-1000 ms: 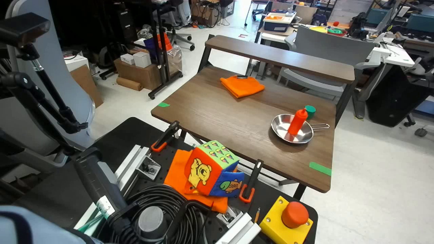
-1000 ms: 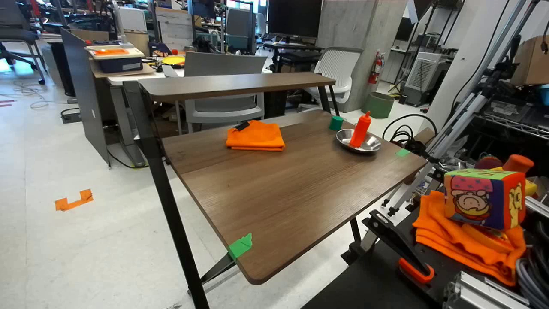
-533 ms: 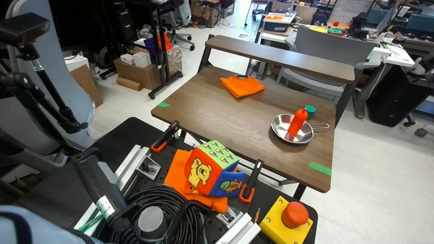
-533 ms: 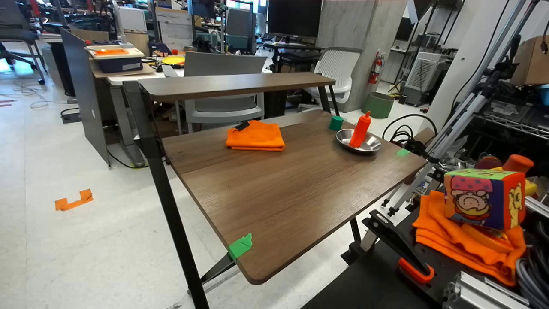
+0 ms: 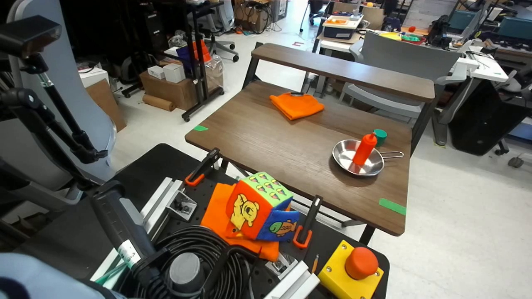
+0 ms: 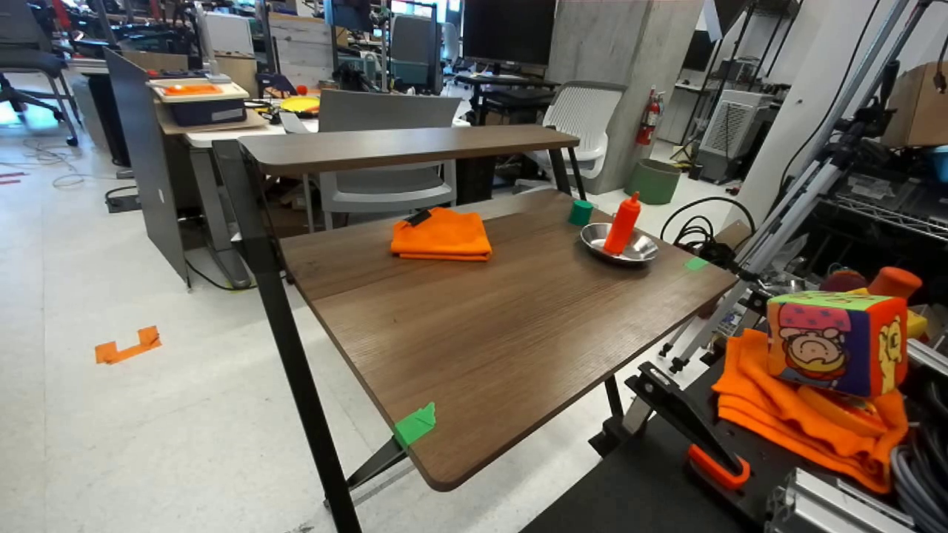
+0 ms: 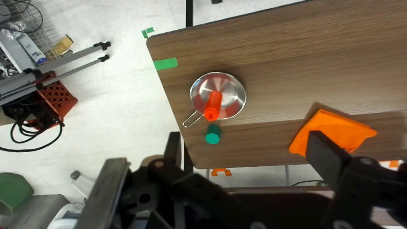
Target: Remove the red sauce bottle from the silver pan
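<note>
The red sauce bottle [image 5: 365,149] stands upright in the silver pan [image 5: 344,155] near one end of the brown table. Both also show in an exterior view, the bottle [image 6: 622,223] rising above the pan's rim [image 6: 646,250]. In the wrist view I look down on the bottle [image 7: 213,103] inside the pan [image 7: 236,92], with the pan's wire handle at its lower left. My gripper [image 7: 243,136] is open, fingers wide apart, with nothing between them. It is high above the table, and the bottle and pan lie beyond the fingertips, towards the left finger. The gripper is out of both exterior views.
A small green object [image 7: 213,134] stands close to the pan. A folded orange cloth [image 7: 330,127] lies farther along the table. A raised shelf [image 5: 341,70] runs along the table's far edge. A soft toy cube [image 5: 262,207] and clamps sit on the black base.
In an exterior view, the dark band on the pale rounded shape at the lower left has shifted slightly. The bottle, pan and cloth have not moved.
</note>
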